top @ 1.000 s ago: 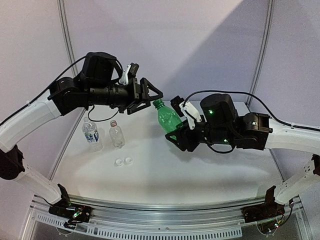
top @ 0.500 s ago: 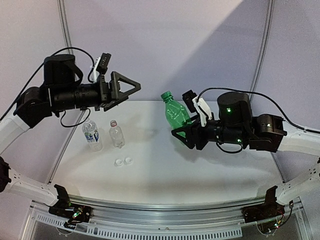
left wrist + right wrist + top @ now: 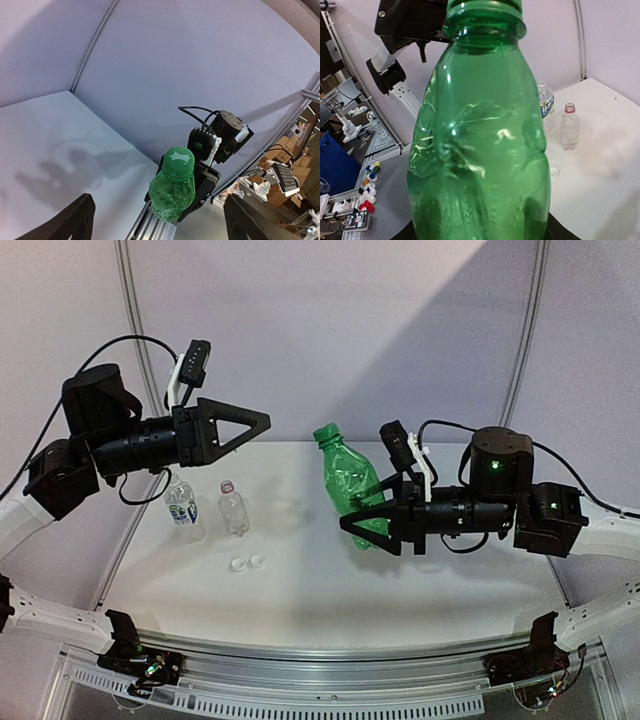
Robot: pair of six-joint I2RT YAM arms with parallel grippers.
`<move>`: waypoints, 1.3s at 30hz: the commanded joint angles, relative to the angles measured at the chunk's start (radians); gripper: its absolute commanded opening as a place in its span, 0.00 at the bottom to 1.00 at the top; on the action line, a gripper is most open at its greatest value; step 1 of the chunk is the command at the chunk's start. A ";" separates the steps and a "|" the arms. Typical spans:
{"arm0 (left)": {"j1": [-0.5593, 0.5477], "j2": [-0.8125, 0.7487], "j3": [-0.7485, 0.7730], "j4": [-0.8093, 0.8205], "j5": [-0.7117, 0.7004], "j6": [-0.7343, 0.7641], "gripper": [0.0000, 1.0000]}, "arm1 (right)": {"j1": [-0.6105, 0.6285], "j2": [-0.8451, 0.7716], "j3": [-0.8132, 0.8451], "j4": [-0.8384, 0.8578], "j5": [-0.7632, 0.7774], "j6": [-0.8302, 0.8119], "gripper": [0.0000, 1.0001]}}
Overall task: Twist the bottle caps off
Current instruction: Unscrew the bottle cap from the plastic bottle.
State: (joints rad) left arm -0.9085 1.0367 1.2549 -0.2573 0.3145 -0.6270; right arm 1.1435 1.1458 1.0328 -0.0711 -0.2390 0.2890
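The green bottle hangs above the table, tilted, its green cap on and pointing up-left. My right gripper is shut on the bottle's lower body. In the right wrist view the green bottle fills the frame and hides the jaws. My left gripper is open, well to the left of the cap and apart from it. The left wrist view looks straight at the green cap between my spread fingers. Two white caps lie loose on the table.
A clear labelled bottle and a shorter unlabelled bottle stand uncapped at the table's left, just behind the loose caps. Purple walls close the back and sides. A metal rail runs along the near edge.
My left gripper let go of the green cap, opened wide and drew back to the left. The right arm carried the green bottle slightly up, cap still on.
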 commanded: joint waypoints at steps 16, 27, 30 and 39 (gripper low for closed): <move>0.000 0.127 0.024 0.199 0.172 0.068 0.80 | -0.001 0.003 0.008 0.087 -0.135 0.071 0.00; -0.022 0.167 0.042 0.232 0.199 0.063 0.79 | -0.001 0.027 0.028 0.077 -0.153 0.085 0.00; -0.030 0.184 0.049 0.235 0.211 0.061 0.75 | -0.001 0.032 0.033 0.076 -0.158 0.086 0.00; -0.045 0.218 0.066 0.231 0.216 0.061 0.52 | -0.002 0.034 0.042 0.073 -0.163 0.084 0.00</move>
State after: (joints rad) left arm -0.9318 1.2438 1.2961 -0.0341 0.5198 -0.5758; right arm 1.1431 1.1759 1.0409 -0.0029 -0.3805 0.3725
